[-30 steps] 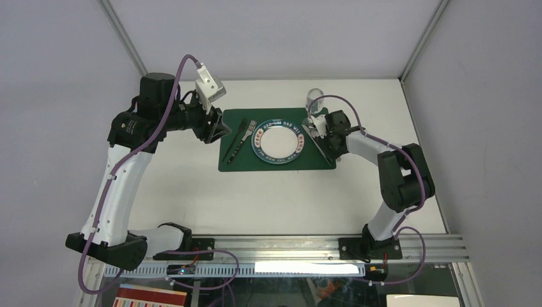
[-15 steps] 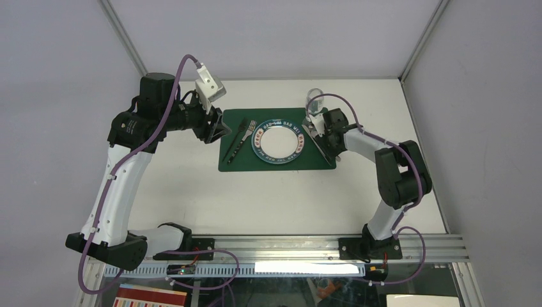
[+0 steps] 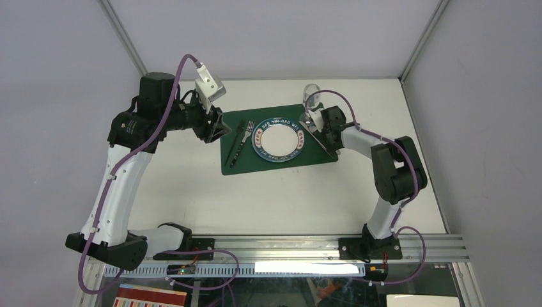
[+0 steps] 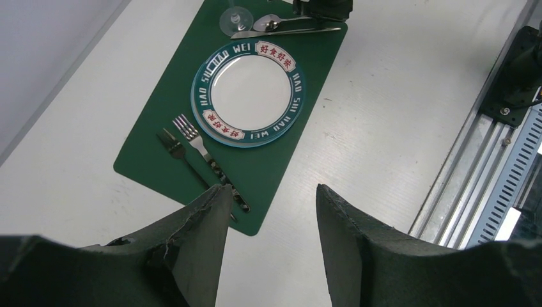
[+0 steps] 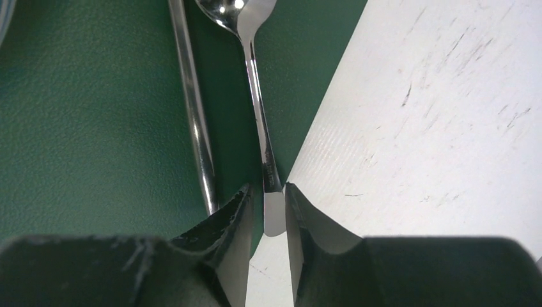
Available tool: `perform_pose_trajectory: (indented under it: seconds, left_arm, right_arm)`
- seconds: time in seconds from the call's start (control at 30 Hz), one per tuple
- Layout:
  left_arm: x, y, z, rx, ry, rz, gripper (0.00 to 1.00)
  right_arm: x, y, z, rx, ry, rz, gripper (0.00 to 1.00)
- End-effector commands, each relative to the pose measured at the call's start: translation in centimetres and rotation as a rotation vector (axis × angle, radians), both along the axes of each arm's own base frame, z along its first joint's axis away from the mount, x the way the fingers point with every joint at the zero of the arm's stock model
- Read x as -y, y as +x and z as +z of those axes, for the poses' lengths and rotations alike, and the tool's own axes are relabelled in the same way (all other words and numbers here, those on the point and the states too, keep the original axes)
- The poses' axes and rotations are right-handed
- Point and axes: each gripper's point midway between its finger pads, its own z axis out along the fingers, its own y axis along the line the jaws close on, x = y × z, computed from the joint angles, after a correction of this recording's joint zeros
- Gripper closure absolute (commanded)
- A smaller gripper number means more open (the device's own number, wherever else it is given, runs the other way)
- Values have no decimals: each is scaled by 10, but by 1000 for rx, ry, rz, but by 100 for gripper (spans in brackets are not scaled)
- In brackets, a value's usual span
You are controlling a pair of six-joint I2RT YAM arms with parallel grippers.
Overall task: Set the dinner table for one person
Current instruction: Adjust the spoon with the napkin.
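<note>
Table: the white dinner table (image 3: 287, 198) fills the floor of the workcell from left to right and carries the whole setting in its far middle part.
Left gripper: the left gripper (image 4: 271, 192) hangs above the table just left of the placemat, its fingers spread apart and holding nothing.
Placemat: the dark green placemat (image 3: 281, 165) lies flat on the table, turned a little off square with the table's edges.
Forks: two forks (image 4: 203, 153) lie side by side on the left part of the mat, just beside the plate, with their tines pointing away from the robot.
Plate: a white plate (image 4: 250, 93) with a lettered blue rim sits in the middle of the mat, nothing on it.
Knife: a knife (image 5: 192, 102) lies on the mat to the right of the plate.
Spoon: a spoon (image 5: 255, 77) lies just right of the knife, and its handle end reaches the mat's right edge.
Right gripper: the right gripper (image 5: 268, 192) is low over that handle end, fingers drawn in close on either side. Whether they actually pinch it cannot be told.
Glass: a clear glass (image 3: 311, 94) stands at the mat's far right corner.
Done: mat, forks, plate, knife, spoon and glass all appear to be in place.
Left: probably only squaring the spoon, letting go and pulling both arms clear.
</note>
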Motion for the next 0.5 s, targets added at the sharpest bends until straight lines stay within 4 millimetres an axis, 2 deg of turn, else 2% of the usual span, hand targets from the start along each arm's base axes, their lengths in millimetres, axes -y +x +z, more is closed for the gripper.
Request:
perform_pose_trajectory:
  seconds: [0.0,0.27,0.47]
  left_arm:
    - [-1,-2,18,74,-34,-14,47]
    - [-2,-5,19,80,-35,-14,47]
    - [-3,-6,17,81,-33,-9,47]
  right_arm:
    - [10,5,-13,9,-25,-31,73]
    - [3,2,-18,-64,39,-12,72]
    - [-5,6,-1,-14,97,-4,71]
